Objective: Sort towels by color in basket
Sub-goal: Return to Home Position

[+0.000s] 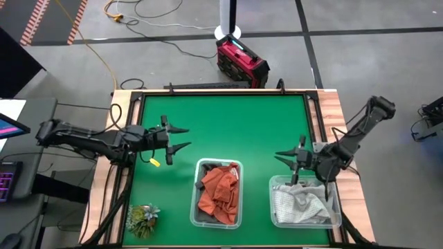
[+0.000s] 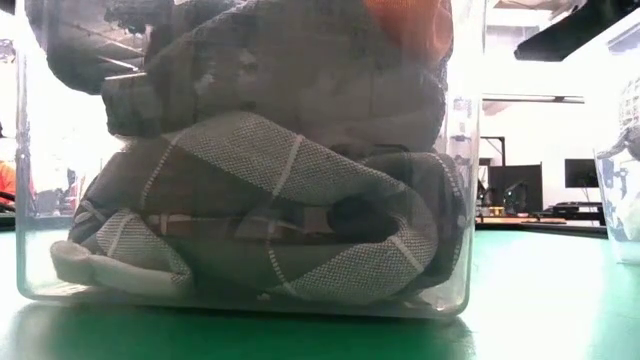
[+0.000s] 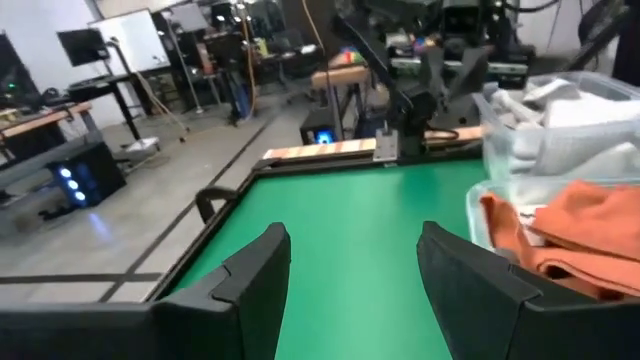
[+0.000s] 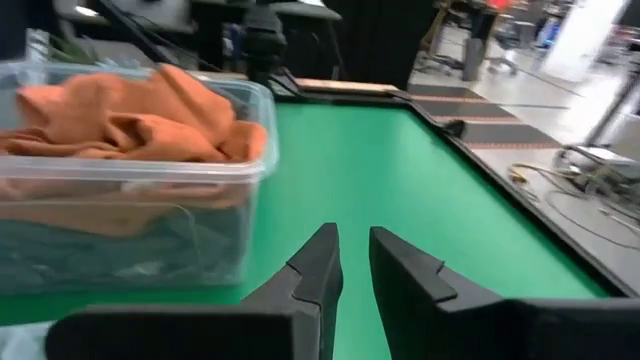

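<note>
Two clear bins stand near the table's front edge. The middle bin [image 1: 219,193] holds rust-orange towels [image 1: 220,194] over dark grey ones [image 2: 270,190]. The right bin [image 1: 304,201] holds white and light grey towels [image 1: 299,202]. My left gripper [image 1: 181,138] hovers open over the bare green mat, left of the middle bin, pointing level toward the right. My right gripper [image 1: 284,160] hangs just beyond the right bin's far left corner, with a narrow gap between its fingers [image 4: 318,262] and nothing in it.
A green plant tuft [image 1: 142,218] lies at the front left corner. A small yellow tag hangs from the cable on my left gripper. The far half of the green mat [image 1: 228,117] is bare. A raised black rim [image 1: 329,111] borders the mat.
</note>
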{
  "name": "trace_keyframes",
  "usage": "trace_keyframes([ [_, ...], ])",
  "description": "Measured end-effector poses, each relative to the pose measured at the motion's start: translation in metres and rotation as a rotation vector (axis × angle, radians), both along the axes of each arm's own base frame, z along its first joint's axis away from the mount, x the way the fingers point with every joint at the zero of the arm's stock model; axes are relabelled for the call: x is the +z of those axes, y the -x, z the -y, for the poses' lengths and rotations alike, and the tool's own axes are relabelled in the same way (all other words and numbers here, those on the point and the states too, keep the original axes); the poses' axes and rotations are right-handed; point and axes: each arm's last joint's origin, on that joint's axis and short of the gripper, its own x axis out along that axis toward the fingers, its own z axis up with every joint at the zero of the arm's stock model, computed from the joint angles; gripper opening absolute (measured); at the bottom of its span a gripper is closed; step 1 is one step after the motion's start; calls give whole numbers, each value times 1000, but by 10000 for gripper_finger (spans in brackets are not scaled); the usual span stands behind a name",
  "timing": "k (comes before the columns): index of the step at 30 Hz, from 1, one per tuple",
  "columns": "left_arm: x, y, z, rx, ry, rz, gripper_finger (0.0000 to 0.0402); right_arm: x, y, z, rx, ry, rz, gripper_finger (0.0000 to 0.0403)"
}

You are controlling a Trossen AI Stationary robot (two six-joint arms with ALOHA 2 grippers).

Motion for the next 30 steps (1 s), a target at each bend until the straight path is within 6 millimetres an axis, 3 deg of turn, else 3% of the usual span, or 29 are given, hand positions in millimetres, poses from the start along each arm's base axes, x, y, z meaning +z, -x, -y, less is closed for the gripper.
trace_keyframes([
  [9,-18,8,-8,0,-17,7,208,-7,-9,16,53,51,-13,90],
  [17,-16,32,-13,18,19,82,208,-18,10,33,75,-7,60,90],
  [25,-32,41,-12,5,33,63,208,-31,27,43,78,-42,145,90],
  [30,-43,47,-13,32,-8,68,208,-28,34,51,58,5,192,88],
])
